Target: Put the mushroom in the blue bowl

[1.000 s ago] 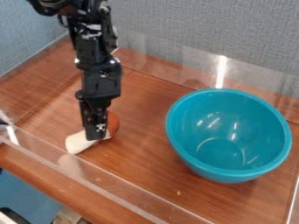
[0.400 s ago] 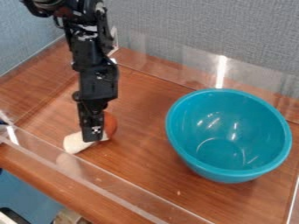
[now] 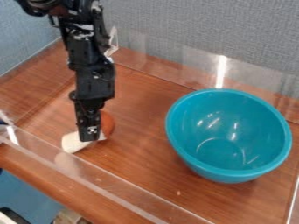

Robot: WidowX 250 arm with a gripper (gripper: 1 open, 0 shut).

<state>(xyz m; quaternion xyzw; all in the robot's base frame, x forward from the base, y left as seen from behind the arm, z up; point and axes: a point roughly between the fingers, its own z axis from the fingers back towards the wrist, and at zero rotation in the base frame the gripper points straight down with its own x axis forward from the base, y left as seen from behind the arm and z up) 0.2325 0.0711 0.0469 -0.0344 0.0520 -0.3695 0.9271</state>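
The mushroom (image 3: 103, 128) lies tipped over on the wooden table at the left, its reddish cap peeking out right of the gripper fingers and its cream stem (image 3: 75, 145) pointing down-left. My gripper (image 3: 87, 132) stands straight down over it, shut on the mushroom at table level. The blue bowl (image 3: 228, 136) sits upright and empty to the right, well apart from the gripper.
A clear acrylic wall (image 3: 198, 68) runs along the back of the wooden table (image 3: 140, 166), and another clear panel edges the front left. The table's front edge drops off at the lower left.
The arm has shifted slightly to the left, and the mushroom has moved left with it. The bowl has not moved.
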